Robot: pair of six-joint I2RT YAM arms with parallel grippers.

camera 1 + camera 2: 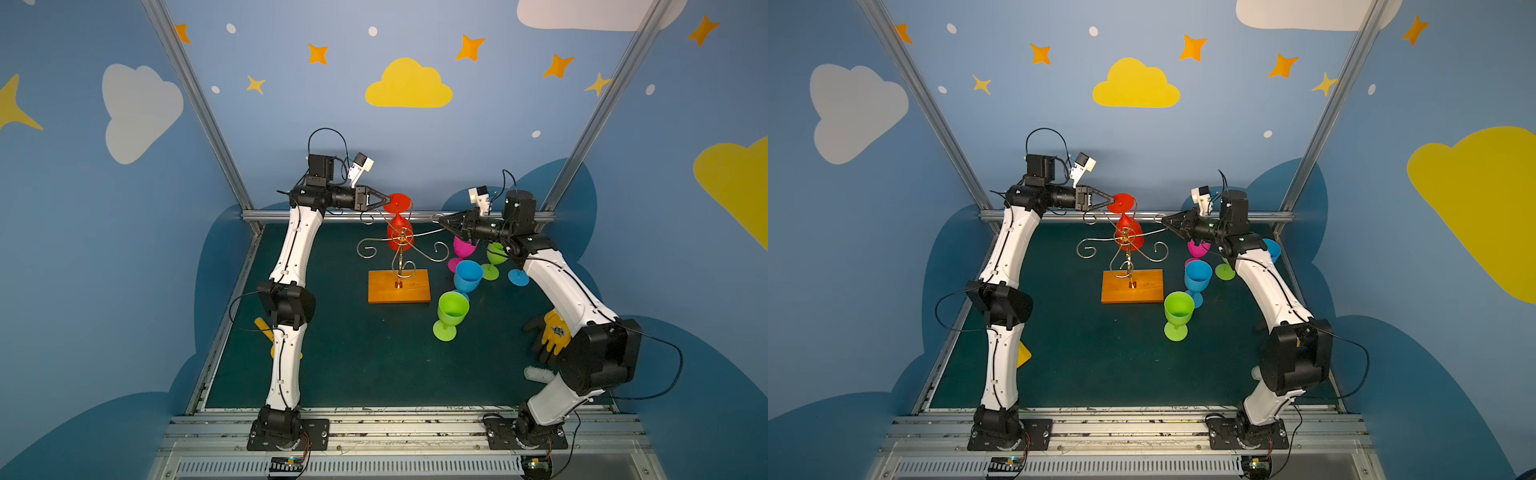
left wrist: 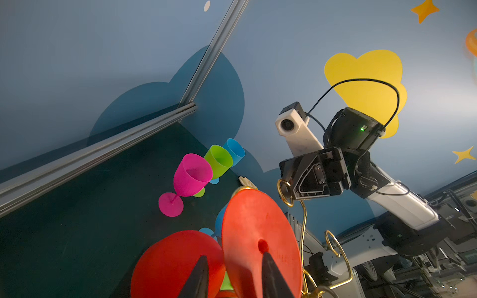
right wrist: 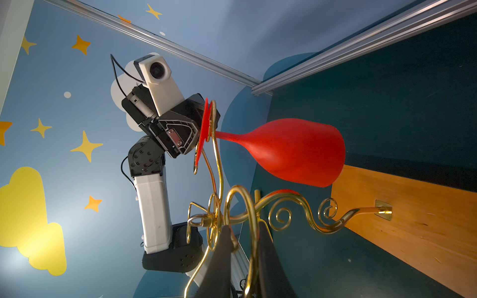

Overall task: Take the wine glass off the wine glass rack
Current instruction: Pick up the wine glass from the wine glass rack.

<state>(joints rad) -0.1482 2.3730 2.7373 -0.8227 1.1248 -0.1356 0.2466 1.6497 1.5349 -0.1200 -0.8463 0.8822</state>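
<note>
Left gripper (image 2: 234, 255) is straddling the foot (image 2: 258, 227) of the red wine glass (image 3: 291, 152). The jaws are only part closed with a gap showing on one side, so imo it's not a real grip yet. The glass hangs upside down just past the tips, stem hooked into the wine glass rack (image 1: 399, 291). I'd pinch the foot fully, then slide it out along the wire, no yanking upward. Straight across, the right gripper (image 3: 245, 227) is clamped on a scroll arm (image 3: 240, 187). Hold that firm or the rack may tip.
</note>
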